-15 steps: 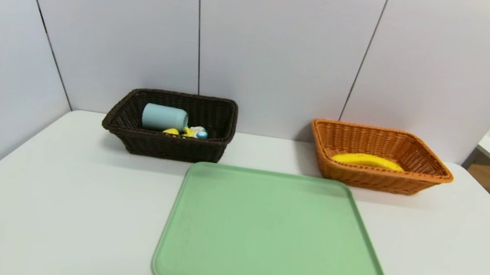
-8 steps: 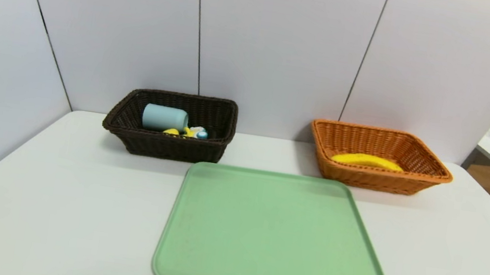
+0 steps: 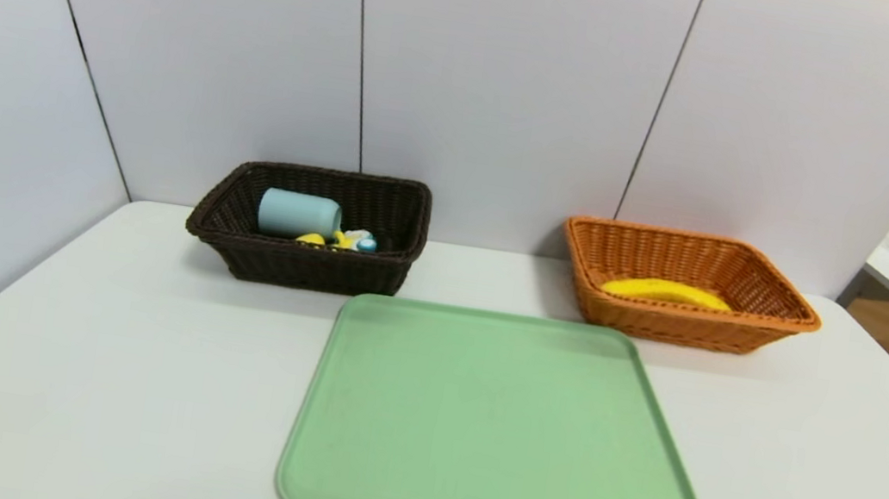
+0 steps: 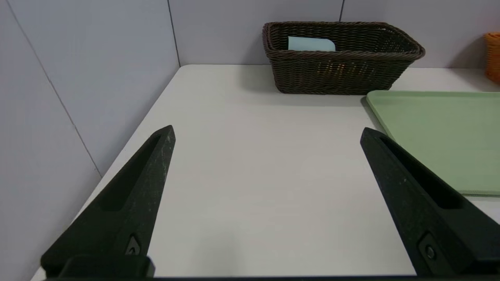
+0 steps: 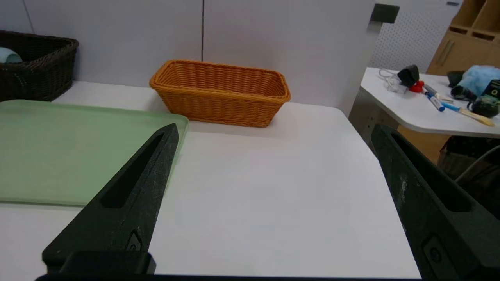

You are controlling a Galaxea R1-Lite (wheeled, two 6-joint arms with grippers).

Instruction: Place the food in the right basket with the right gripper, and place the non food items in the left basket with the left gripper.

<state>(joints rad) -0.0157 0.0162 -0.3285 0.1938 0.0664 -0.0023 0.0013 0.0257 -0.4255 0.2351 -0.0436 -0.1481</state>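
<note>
Left tool (image 4: 267, 132) is spread wide with nothing between its fingers, well above the bare worktop (image 4: 250, 175) on the left side of the tray (image 4: 441, 132), with the dark basket (image 4: 343, 70) beyond it. Right tool (image 5: 273, 130) is likewise spread wide and holds nothing, well above the worktop on the right side of the tray (image 5: 58, 148), facing the orange basket (image 5: 222, 101). Neither tool shows in the head view.

Tray (image 3: 502, 427) is green, flat and lies at the worktop's centre with nothing on it. Dark basket (image 3: 304, 260) stands just behind the tray's far left corner, near but not touching it. Inside lies a pale blue cup (image 3: 298, 213) on its side, and beside it, towards the tray, a small yellow, white and blue item (image 3: 341, 240) whose kind cannot be told. From the left wrist view only the cup (image 4: 311, 43) shows above the rim.

Orange basket (image 3: 682, 322) stands just behind the tray's far right corner, well apart from the dark one. A banana (image 3: 666, 292) lies along its floor, partly hidden by the near wall.

Grey wall panels (image 3: 504, 75) close off the worktop behind both baskets. Right of the tray and off the worktop, a second white table (image 5: 425, 105) carries assorted small clutter.
</note>
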